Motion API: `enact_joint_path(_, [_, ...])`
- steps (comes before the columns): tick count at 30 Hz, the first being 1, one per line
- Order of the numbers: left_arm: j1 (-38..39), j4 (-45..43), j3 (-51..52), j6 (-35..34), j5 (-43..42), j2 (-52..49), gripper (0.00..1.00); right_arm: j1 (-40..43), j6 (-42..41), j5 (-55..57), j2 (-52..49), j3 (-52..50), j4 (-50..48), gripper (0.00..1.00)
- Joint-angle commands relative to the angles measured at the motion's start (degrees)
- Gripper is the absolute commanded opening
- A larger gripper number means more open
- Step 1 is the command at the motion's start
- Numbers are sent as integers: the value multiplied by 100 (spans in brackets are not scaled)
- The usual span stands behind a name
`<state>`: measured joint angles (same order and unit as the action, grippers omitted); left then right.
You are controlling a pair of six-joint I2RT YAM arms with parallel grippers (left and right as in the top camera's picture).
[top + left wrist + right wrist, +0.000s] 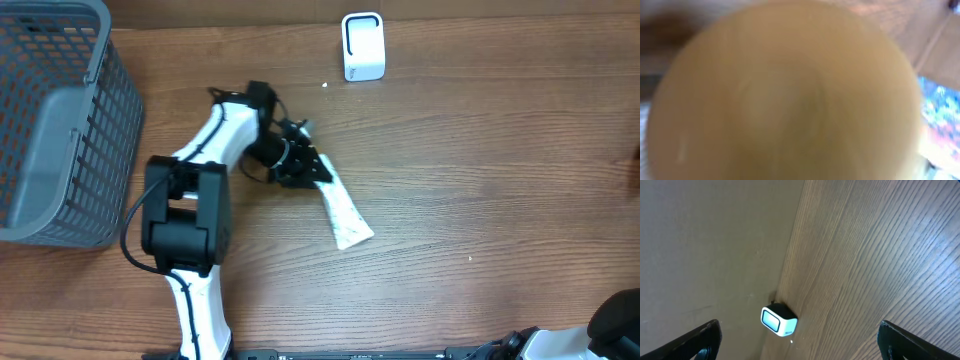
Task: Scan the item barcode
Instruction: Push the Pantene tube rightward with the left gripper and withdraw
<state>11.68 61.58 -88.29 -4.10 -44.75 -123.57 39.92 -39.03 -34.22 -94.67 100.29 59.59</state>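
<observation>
At table (pixel 500 200) centre: left claw (pixel 300 165) over white tube (pixel 345 215) top end, jaw width unclear; right claw (pixel 800 340) wide, empty.

white scanner (pixel 779 321) on wooden table (pixel 880 255)

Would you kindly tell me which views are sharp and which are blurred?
Overhead: sharp and evenly lit, tube and scanner both clear. Left wrist: wholly out of focus, a tan blur fills the frame. Right wrist: sharp, table grain crisp, the scanner's screen glowing.
</observation>
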Motion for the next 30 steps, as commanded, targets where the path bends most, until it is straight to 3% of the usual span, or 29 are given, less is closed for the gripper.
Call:
enact_joint_path(1, [249,17,-343,-24,-481,-37,37,-7,0,33,4,37,-31,100])
enact_joint_path(6, [374,278,-866,-63,-455,-37,54,-7,0,33,4,37,-31,100])
enact_joint_path(10, [365,887,-1624,-57,-66,-37,55,-7,0,33,4,37,-31,100])
enact_joint_path(13, [363,1473,-2361,-63,638,-37,53,-7,0,33,4,37,-31,100])
enact_joint_path(15, [361,1810,-2837,-186,1128,-37,57,-7,0,33,4,37,-31,100])
enact_joint_path(16, [352,2004,-3150,-446,1574,-37,65,-7,0,33,4,37,-31,100])
enact_joint_path(17, [330,2177,-3438,-756,2048,-37,79,-7,0,33,4,37,-31,100])
enact_joint_path(18, [308,2293,-3639,-979,2400,-37,100,-7,0,33,4,37,-31,100])
enact_joint_path(23, [109,2590,-4336,-2020,3954,-37,100,-7,0,33,4,37,-31,100])
enact_joint_path(30, [-31,2610,-4284,-2013,4199,-55,100,-7,-2,28,4,37,-28,100])
